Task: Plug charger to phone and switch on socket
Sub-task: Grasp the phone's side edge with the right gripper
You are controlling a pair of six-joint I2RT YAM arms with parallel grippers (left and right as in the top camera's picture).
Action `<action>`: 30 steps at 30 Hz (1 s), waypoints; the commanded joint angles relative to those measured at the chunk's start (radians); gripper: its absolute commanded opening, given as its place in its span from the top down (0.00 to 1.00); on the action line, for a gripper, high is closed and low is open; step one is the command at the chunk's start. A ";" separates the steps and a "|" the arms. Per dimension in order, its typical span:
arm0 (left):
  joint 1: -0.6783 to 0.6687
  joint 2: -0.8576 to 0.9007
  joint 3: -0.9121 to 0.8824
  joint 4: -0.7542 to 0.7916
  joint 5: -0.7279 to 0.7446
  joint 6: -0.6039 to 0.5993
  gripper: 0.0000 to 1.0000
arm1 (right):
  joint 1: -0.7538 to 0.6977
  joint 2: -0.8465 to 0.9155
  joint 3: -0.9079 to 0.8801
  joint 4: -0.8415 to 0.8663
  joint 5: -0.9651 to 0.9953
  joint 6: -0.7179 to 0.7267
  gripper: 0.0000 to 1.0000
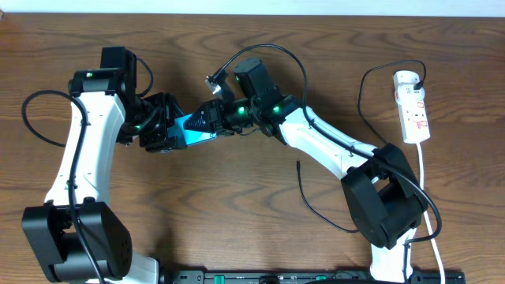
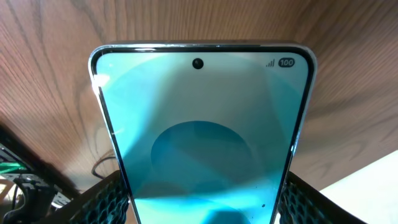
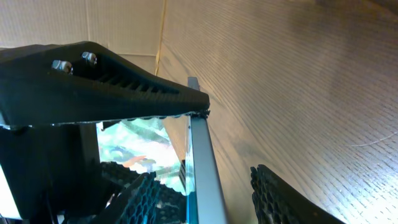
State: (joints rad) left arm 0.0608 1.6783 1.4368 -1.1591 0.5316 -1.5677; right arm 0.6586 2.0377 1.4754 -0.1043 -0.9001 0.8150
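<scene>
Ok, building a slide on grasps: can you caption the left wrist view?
The phone, cyan screen lit, held by both long edges in the left gripper, wooden table behind.

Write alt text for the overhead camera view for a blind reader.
Two white-and-black robot arms meet above a brown wooden table, the left gripper holding a smartphone with a cyan screen and the right gripper at its other end. A white power strip lies far right, and the loose tip of a thin black charger cable rests on the wood.

Dark brown wood-grain table (image 1: 237, 229) fills view; pale strip (image 1: 316, 6) along far edge; soft glare on wood.
</scene>
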 commanded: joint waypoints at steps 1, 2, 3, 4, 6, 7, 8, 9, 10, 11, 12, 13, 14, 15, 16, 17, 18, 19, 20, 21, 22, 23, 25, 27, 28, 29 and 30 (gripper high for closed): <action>-0.002 -0.019 0.026 -0.007 0.049 -0.005 0.93 | 0.004 -0.008 0.013 0.009 0.003 0.019 0.51; -0.002 -0.019 0.026 -0.007 0.053 -0.005 0.94 | 0.004 -0.008 0.013 0.011 0.003 0.019 0.51; -0.002 -0.019 0.026 -0.007 0.052 -0.005 0.93 | 0.004 -0.008 0.013 0.012 0.000 0.019 0.51; -0.002 -0.019 0.026 -0.007 0.052 -0.005 0.93 | 0.004 -0.008 0.013 0.011 0.000 0.019 0.51; -0.002 -0.019 0.026 -0.007 0.052 -0.005 0.93 | 0.004 -0.008 0.013 0.011 0.000 0.019 0.53; -0.002 -0.019 0.026 -0.007 0.052 -0.005 0.93 | 0.004 -0.008 0.013 0.011 0.000 0.019 0.55; -0.002 -0.019 0.026 -0.007 0.052 -0.005 0.93 | 0.004 -0.008 0.013 0.011 0.000 0.019 0.58; -0.002 -0.019 0.026 -0.007 0.052 -0.005 0.93 | 0.004 -0.008 0.013 0.011 0.000 0.019 0.61; -0.002 -0.019 0.026 -0.007 0.052 -0.005 0.93 | 0.004 -0.008 0.013 0.011 0.000 0.019 0.64; -0.002 -0.019 0.026 -0.007 0.052 -0.005 0.93 | 0.004 -0.008 0.013 0.011 0.000 0.019 0.66; -0.002 -0.019 0.026 -0.007 0.052 -0.005 0.93 | 0.004 -0.008 0.013 0.011 0.000 0.020 0.68; -0.002 -0.019 0.026 -0.007 0.052 -0.005 0.93 | 0.004 -0.008 0.013 0.011 0.000 0.023 0.69; -0.002 -0.019 0.026 -0.007 0.052 -0.005 0.93 | 0.004 -0.008 0.013 0.012 0.000 0.023 0.69; -0.002 -0.019 0.026 -0.007 0.052 -0.005 0.93 | 0.004 -0.008 0.013 0.012 0.000 0.023 0.69; -0.002 -0.019 0.026 -0.007 0.052 -0.005 0.93 | 0.004 -0.008 0.013 0.012 0.000 0.023 0.69; -0.002 -0.019 0.026 -0.007 0.052 -0.005 0.93 | 0.004 -0.008 0.013 0.011 0.000 0.023 0.69; -0.002 -0.019 0.026 -0.007 0.052 -0.005 0.93 | 0.004 -0.008 0.013 0.012 0.000 0.023 0.69; -0.002 -0.019 0.026 -0.007 0.052 -0.004 0.93 | 0.004 -0.008 0.013 0.012 0.000 0.023 0.69; -0.002 -0.019 0.026 -0.007 0.052 -0.004 0.93 | 0.004 -0.008 0.013 0.011 0.000 0.023 0.69; -0.002 -0.019 0.026 -0.007 0.051 -0.004 0.93 | 0.004 -0.008 0.013 0.011 0.000 0.023 0.73; -0.002 -0.019 0.026 -0.007 0.051 -0.004 0.93 | 0.004 -0.008 0.013 0.011 0.000 0.023 0.75; -0.002 -0.019 0.026 -0.007 0.051 -0.004 0.93 | 0.004 -0.008 0.013 0.011 0.000 0.023 0.76; -0.002 -0.019 0.026 -0.007 0.051 -0.003 0.93 | 0.004 -0.008 0.013 0.011 0.000 0.023 0.78; -0.002 -0.019 0.026 -0.007 0.051 -0.001 0.93 | 0.004 -0.008 0.013 0.011 0.000 0.023 0.79; -0.002 -0.019 0.026 -0.007 0.051 0.000 0.93 | 0.004 -0.008 0.013 0.011 0.000 0.023 0.79; -0.002 -0.019 0.026 -0.007 0.049 0.000 0.93 | 0.004 -0.008 0.013 0.011 0.000 0.023 0.80; -0.002 -0.019 0.026 -0.007 0.046 0.000 0.93 | 0.004 -0.008 0.013 0.011 0.000 0.023 0.81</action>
State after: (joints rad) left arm 0.0608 1.6783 1.4368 -1.1595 0.5636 -1.5677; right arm 0.6586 2.0377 1.4754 -0.0925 -0.9001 0.8375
